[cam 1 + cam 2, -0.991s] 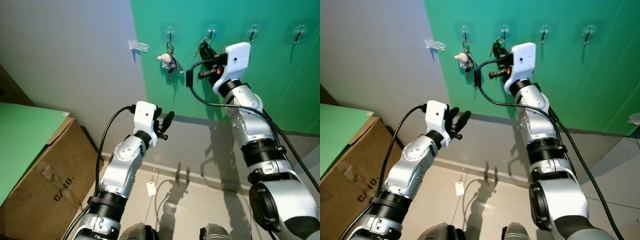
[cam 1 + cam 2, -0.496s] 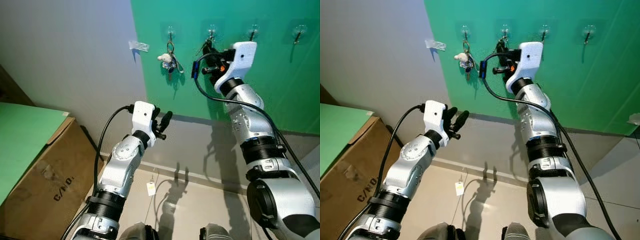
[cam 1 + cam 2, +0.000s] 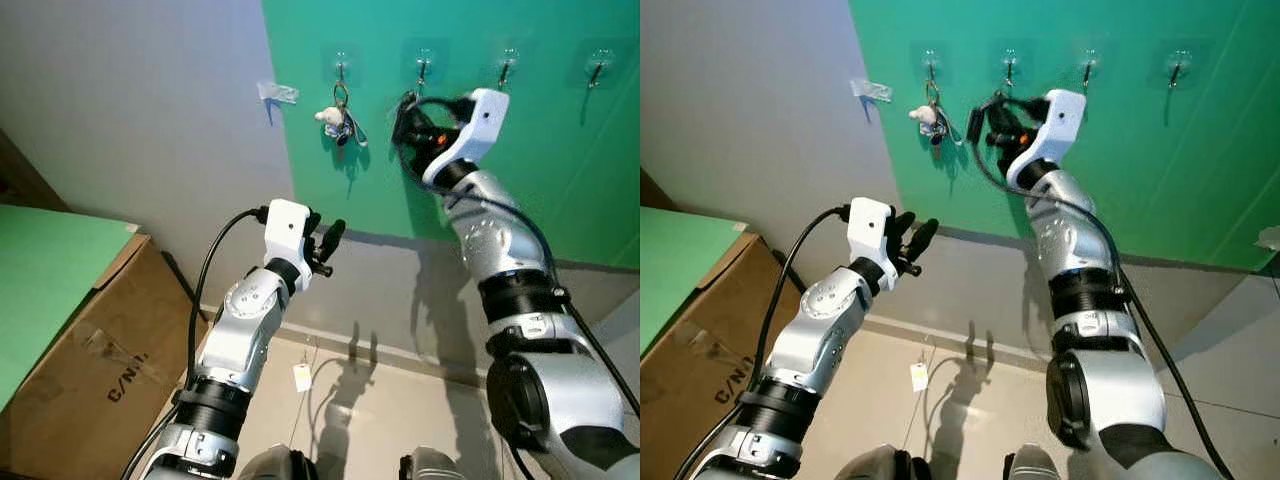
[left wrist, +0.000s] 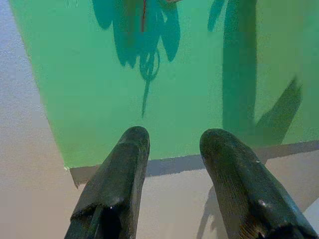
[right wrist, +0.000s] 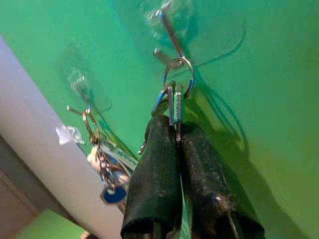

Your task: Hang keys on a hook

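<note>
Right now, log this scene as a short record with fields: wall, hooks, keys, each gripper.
wall: green panel beside a grey wall
hooks: four clear hooks in a row along the top of the panel
first hook: holds a key bunch with a small white charm
second hook: the ring of the held keys is at its tip; whether it is on the hook, cannot tell
right gripper: raised at the second hook, shut on the keys
left gripper: open, holding nothing, lower, pointed at the wall
floor: cardboard box at the robot's left
</note>
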Robot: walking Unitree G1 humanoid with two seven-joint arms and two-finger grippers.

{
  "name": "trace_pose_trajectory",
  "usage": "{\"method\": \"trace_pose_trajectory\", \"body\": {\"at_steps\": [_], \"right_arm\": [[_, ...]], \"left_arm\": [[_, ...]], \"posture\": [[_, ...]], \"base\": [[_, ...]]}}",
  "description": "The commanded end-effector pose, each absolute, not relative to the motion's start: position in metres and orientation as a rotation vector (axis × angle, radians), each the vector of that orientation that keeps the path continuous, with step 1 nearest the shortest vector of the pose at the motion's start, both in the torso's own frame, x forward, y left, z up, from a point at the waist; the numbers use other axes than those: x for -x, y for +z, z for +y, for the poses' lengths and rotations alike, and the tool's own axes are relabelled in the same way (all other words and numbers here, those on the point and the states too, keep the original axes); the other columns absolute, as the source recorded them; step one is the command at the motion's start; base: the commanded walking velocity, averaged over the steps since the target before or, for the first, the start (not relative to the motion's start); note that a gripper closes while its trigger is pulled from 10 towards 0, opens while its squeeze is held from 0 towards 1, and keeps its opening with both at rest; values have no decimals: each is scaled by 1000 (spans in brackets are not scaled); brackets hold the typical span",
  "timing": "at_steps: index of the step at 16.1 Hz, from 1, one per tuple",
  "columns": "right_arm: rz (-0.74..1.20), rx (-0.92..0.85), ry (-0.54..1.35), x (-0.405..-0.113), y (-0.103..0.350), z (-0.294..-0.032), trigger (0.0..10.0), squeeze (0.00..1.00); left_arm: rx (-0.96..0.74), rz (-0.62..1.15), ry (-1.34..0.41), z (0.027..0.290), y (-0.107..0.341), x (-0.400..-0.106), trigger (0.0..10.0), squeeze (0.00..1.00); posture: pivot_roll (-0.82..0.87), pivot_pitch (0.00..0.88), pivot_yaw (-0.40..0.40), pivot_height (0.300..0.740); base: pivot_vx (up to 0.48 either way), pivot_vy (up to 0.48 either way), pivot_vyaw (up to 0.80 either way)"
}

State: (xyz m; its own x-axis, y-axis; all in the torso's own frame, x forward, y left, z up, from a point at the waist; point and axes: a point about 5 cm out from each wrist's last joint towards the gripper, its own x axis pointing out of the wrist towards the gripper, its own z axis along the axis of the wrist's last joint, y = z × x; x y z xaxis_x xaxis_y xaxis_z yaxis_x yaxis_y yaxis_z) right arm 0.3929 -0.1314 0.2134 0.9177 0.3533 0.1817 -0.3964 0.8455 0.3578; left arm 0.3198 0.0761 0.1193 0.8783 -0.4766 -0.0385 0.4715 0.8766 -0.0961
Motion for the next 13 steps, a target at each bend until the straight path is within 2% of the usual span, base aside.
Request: {"method": "trace_pose_trajectory", "body": {"at_steps": [1,4,5,6,7,13], "right_arm": [[-123,-413,418,-394,222,-129,0,0],[-120,-383,436,-392,222,-127,0,0],[-115,-321,406,-392,220,-128,0,0],[-118,-278,393,-392,218,-129,10000,545],[-120,-276,389,-392,218,-131,10000,1000],[-71,-227,352,-389,203,-133,10000,1000]], "left_arm": [[83,66,-483,80,120,-322,10000,0],[83,65,-486,79,121,-323,10000,0],[81,65,-488,79,121,-323,10000,0],[80,64,-490,78,121,-324,10000,0],[79,65,-491,78,121,-324,10000,0],[71,74,-492,79,119,-322,10000,0]], "posture": [[-226,26,111,717],[-227,25,111,717],[-230,21,111,717],[-230,21,111,717],[-232,17,111,717],[-229,24,111,717]], "base": [[0,0,0],[0,0,0],[0,0,0],[0,0,0],[0,0,0],[0,0,0]]}}
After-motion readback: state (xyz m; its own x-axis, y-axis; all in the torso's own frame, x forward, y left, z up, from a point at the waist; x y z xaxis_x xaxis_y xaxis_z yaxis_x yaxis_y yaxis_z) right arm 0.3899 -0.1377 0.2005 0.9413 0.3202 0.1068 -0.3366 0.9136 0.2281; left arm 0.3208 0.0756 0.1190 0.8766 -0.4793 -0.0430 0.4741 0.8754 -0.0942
